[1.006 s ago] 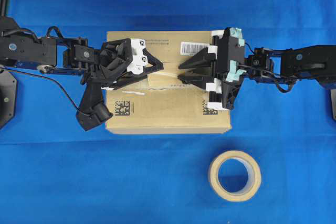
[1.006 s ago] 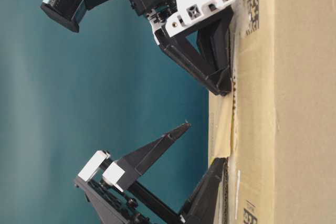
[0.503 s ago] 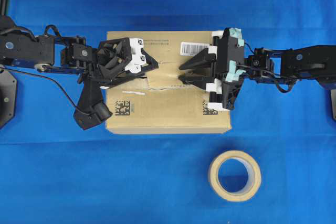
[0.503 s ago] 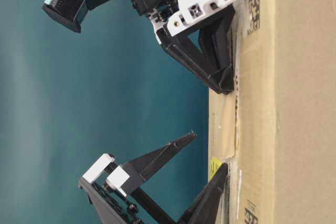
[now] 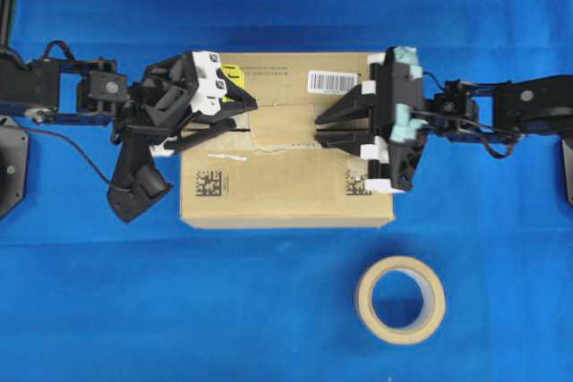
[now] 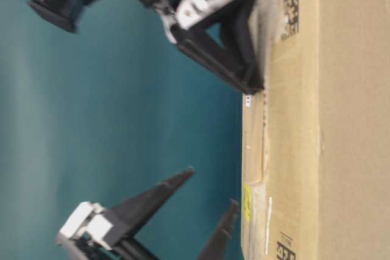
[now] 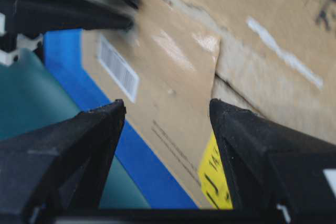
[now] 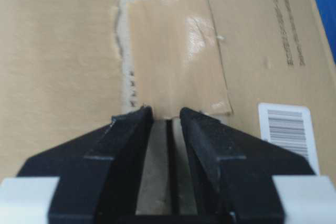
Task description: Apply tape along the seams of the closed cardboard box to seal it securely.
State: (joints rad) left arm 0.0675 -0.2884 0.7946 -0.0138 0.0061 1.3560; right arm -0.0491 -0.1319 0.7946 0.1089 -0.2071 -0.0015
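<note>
Tape (image 5: 285,123) lies flat across the seams (image 8: 124,51) atop the cardboard box (image 5: 286,187), between both grippers. Left gripper (image 5: 243,114) and right gripper (image 5: 319,128) hold fingers apart, gripping nothing. Pressing its lifted edges down firmly should secure it.

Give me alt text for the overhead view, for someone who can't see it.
A brown cardboard box sits on a blue table cover, with a tan piece of tape lying over its top seam. Two black robot hands, left and right, flank the tape, both open. A tape roll lies nearby.
</note>
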